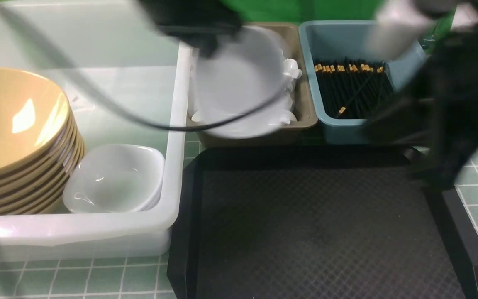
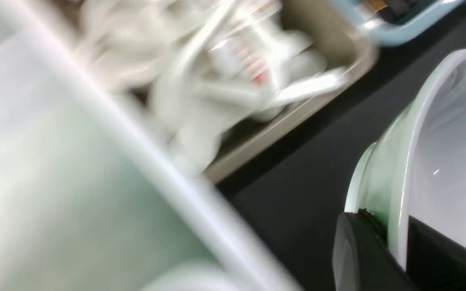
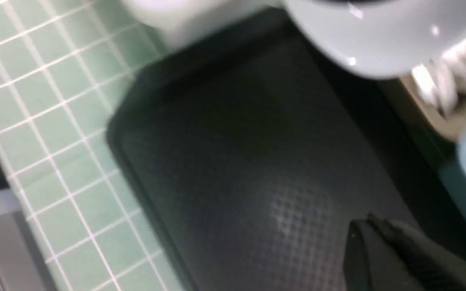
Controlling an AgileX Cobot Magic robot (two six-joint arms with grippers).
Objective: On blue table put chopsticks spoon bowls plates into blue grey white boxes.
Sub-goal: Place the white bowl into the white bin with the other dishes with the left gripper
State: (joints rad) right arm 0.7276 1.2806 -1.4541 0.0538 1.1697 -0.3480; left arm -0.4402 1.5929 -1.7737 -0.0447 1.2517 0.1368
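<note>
You have the left gripper [image 2: 397, 242] clamped on the plate [image 2: 447, 161] rim, frame lower right; right gripper [image 3: 374, 246] closed, empty.

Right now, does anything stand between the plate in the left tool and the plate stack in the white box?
The white box's side wall stands between the held plate and the plate stack; the plate looks higher than it. A black cable seems to hang across that path.
</note>
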